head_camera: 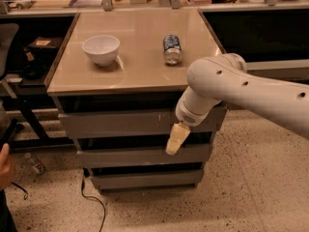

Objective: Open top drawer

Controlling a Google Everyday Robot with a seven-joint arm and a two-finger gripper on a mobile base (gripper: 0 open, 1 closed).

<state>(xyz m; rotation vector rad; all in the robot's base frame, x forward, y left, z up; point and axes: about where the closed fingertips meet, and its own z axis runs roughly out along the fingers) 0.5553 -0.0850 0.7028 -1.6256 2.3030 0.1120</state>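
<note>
Camera view: the cabinet fills the centre of the frame. Its tabletop [140, 66] carries a white bowl [101, 49] at upper left and a can [172, 49] lying on its side at upper centre.

The top drawer [116, 123] is the wide grey front just under the tabletop. It runs left to right across the middle of the frame, with pale scratches right of centre. It looks closed, with its face roughly in line with the middle drawer [130, 156] and bottom drawer [145, 179] beneath it.

The white arm [251, 93] comes in from the right edge and bends down in front of the cabinet's right side. The gripper [176, 139] hangs from it as a single cream-coloured piece, pointing down and slightly left. Whether it is spread or pressed together cannot be told from here. It holds nothing visible.

The gripper's tip lies over the dark gap below the top drawer and the top of the middle drawer. The panel is therefore just above and behind the tip, and most of its long axis extends to the left. My judgement is that the next move must hook the top drawer's upper edge and pull toward the camera.
</note>
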